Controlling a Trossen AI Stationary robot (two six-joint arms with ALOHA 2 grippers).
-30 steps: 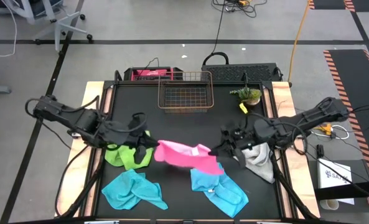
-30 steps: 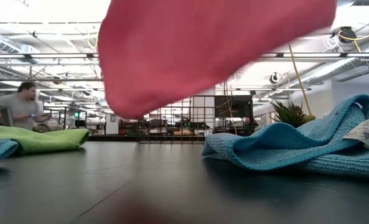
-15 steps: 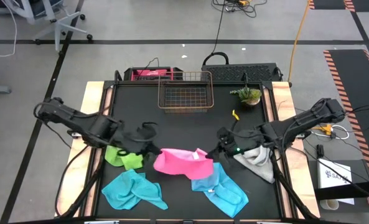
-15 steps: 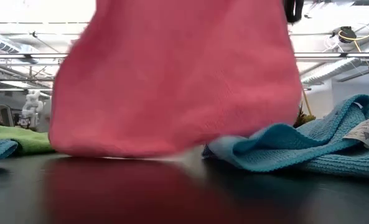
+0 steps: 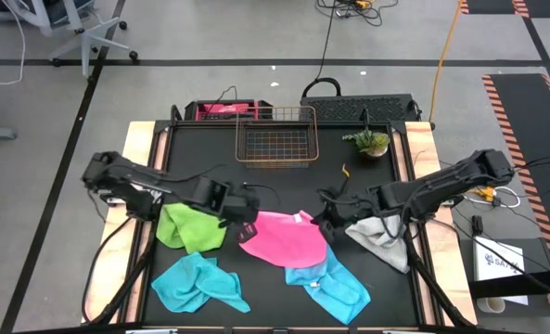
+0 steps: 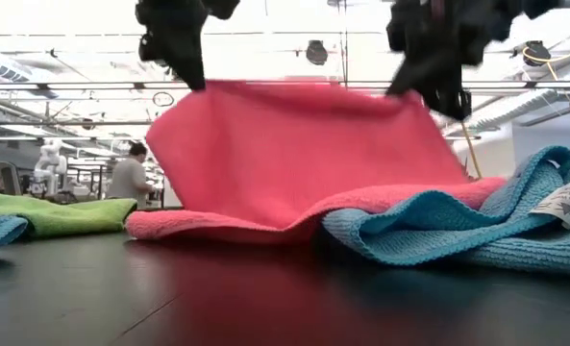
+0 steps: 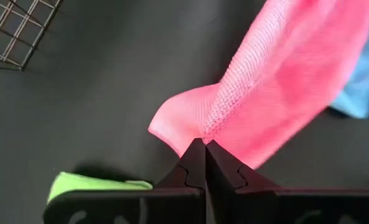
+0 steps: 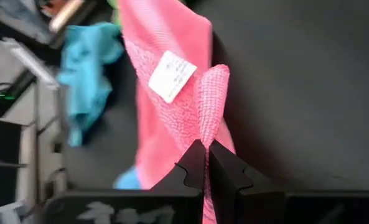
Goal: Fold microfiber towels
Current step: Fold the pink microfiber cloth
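The pink microfiber towel (image 5: 286,239) hangs between my two grippers, both shut on its upper edge. My left gripper (image 5: 247,215) is at its left corner and my right gripper (image 5: 323,217) at its right corner. The towel's lower part (image 6: 265,226) lies on the table and overlaps a turquoise towel (image 5: 335,283). The lime green towel (image 5: 193,227), a second turquoise towel (image 5: 198,283) and the light grey towel (image 5: 381,237) lie crumpled on the black tabletop. My left gripper pinches the pink towel's upper left corner (image 7: 200,132) between its two shut fingers, coming steeply from above. The cloth hangs below the fingers (image 6: 190,72) and slopes down to the table. My right gripper pinches a bunched fold at the upper right corner (image 8: 210,124), next to the white label (image 8: 172,76), slanting down from the table's right side. The edge between the two grippers runs almost straight (image 6: 304,88).
A copper wire basket (image 5: 276,139) stands at the far middle of the table, a small potted plant (image 5: 367,141) to its right. Wooden side strips (image 5: 137,139) border the black top. People show in the room beyond the table (image 6: 131,178).
Both grippers have come down and tipped further downward, my left one also moving toward the table's middle. The pink towel, lifted clear a second ago, now has its lower part on the table and on the turquoise towel, while its upper edge stays held up.
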